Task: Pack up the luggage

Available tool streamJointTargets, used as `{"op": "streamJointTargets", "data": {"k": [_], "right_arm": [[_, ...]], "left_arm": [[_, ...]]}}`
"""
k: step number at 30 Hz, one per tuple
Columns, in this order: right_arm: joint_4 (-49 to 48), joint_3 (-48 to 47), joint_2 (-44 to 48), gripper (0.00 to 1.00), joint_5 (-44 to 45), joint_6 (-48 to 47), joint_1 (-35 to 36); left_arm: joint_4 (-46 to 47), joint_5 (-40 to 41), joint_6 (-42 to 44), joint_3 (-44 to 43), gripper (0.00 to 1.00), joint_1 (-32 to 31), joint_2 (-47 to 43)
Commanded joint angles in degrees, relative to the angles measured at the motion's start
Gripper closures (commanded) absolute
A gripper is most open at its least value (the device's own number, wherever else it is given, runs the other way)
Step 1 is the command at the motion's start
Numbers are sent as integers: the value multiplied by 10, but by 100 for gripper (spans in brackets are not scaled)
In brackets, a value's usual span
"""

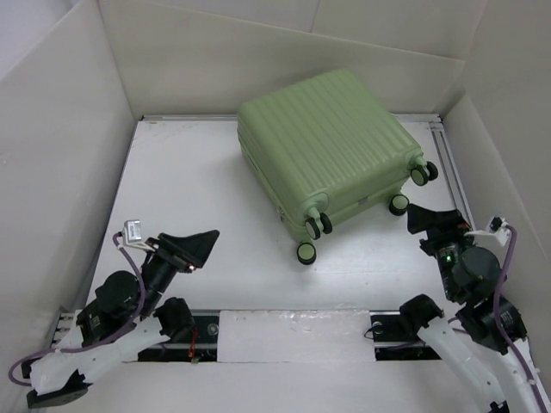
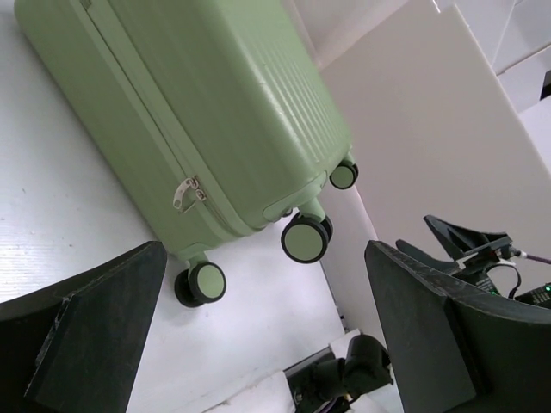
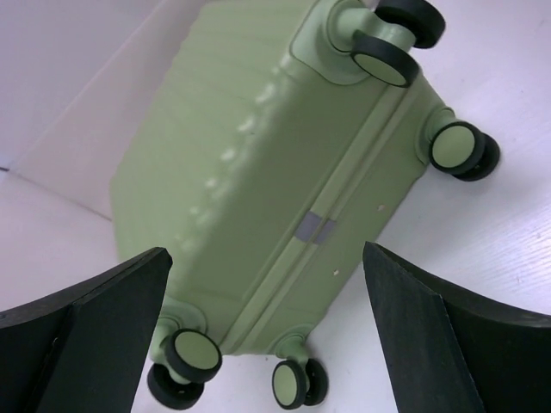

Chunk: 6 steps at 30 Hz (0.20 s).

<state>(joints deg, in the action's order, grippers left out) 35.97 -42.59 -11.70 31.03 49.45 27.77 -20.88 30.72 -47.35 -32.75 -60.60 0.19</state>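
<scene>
The pale green suitcase [image 1: 331, 146] lies flat and closed toward the far right of the white table [image 1: 189, 181]. Its caster wheels [image 1: 307, 252] point to the near right, and its inside is hidden. The left gripper [image 1: 196, 247] and right gripper [image 1: 430, 220] are both spread wide, empty and clear of the case. The left wrist view cuts off the shell's far end.

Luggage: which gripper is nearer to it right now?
Right. The right gripper sits just beside the wheel end of the luggage; the left gripper hangs farther off, to its near-left.
</scene>
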Motion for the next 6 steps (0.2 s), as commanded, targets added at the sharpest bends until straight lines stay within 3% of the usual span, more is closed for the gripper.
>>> {"op": "streamJointTargets", "data": {"k": [1,6], "right_arm": [[8,14,-18,0,36,30,6],[8,20,-29,0,31,30,6]], "left_arm": [[-7,21,17,-25,0,3,-9],[10,35,50,-38,0,3,31]]}}
